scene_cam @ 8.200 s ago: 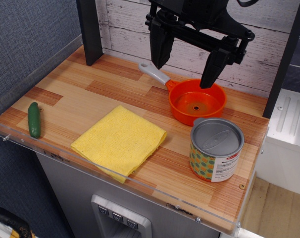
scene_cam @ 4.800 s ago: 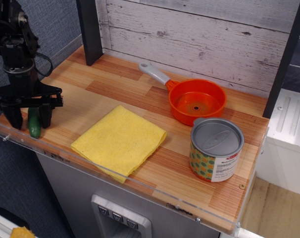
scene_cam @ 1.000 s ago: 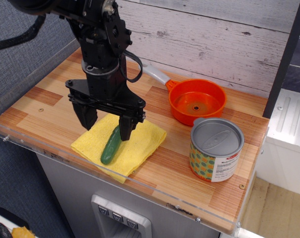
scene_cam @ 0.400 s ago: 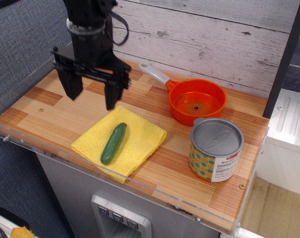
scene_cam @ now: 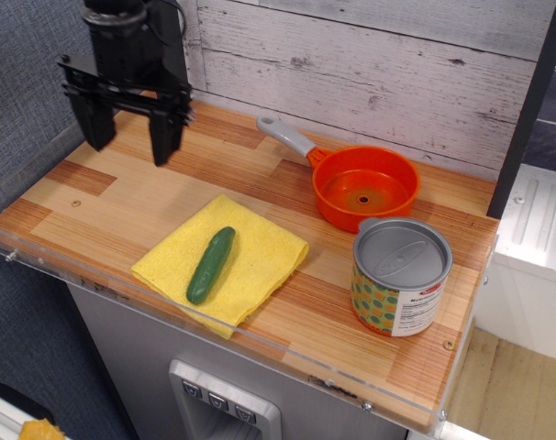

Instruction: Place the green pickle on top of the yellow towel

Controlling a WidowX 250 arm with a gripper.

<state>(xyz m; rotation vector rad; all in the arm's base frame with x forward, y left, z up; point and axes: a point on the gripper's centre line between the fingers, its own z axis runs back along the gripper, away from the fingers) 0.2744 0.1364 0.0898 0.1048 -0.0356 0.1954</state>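
Gripper: gripper [scene_cam: 128, 136] hangs above the far-left part of the table [scene_cam: 122, 192], fingers spread wide, nothing between them.
Pickle: pickle [scene_cam: 210, 265] lies flat on the towel [scene_cam: 260, 252], roughly at the cloth's middle, all of it within the cloth's outline.
Pickle vs gripper: pickle is toward the front edge and a little to the right of the gripper in this view, well apart, no contact.
Long axis: runs diagonally, from near-left end to far-right end, at an angle to the towel's edges.
Towel: sits at the front of the table, roughly square to it, front edge close to the clear lip.
Arm count: one arm, so no question of which is nearer.
Counts: pickle 1; towel 1; orange pot [scene_cam: 364, 187] 1, grey handle pointing back-left; can [scene_cam: 401, 276] 1, closed lid, just in front of the pot.
Task status (judged): placement looks complete; pickle rests unaided on the cloth.
Next move (judged): only clearing away; no regrasp called for.
Risk (judged): low; round pickle could roll, but the soft cloth should hold it.
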